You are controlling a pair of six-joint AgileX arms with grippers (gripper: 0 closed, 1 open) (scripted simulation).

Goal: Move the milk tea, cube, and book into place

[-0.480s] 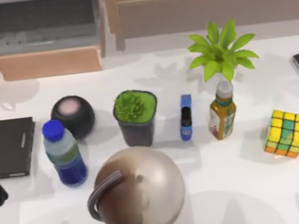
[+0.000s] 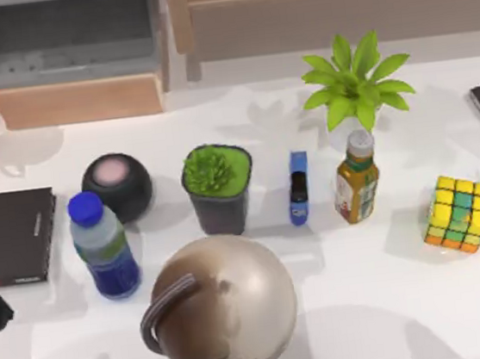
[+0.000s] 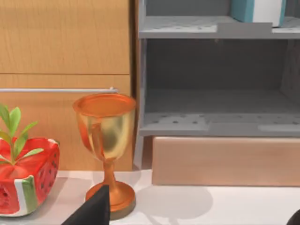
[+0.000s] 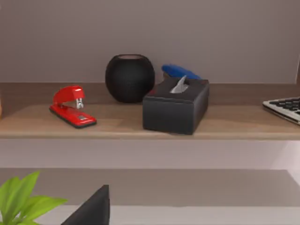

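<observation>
My milk tea (image 2: 102, 245) stands upright, cap up, front left beside the thin black book (image 2: 10, 236). The cube (image 2: 459, 213) sits far right. I can't tell either gripper's jaw state.

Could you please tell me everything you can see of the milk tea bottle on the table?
The milk tea is a small plastic-looking bottle with a round blue cap, a pale milky upper body and a dark blue label around its lower half. It stands upright on the white table, toward the left side, between the thin black book and the globe, just in front of a round black speaker. Nothing grips it.
</observation>
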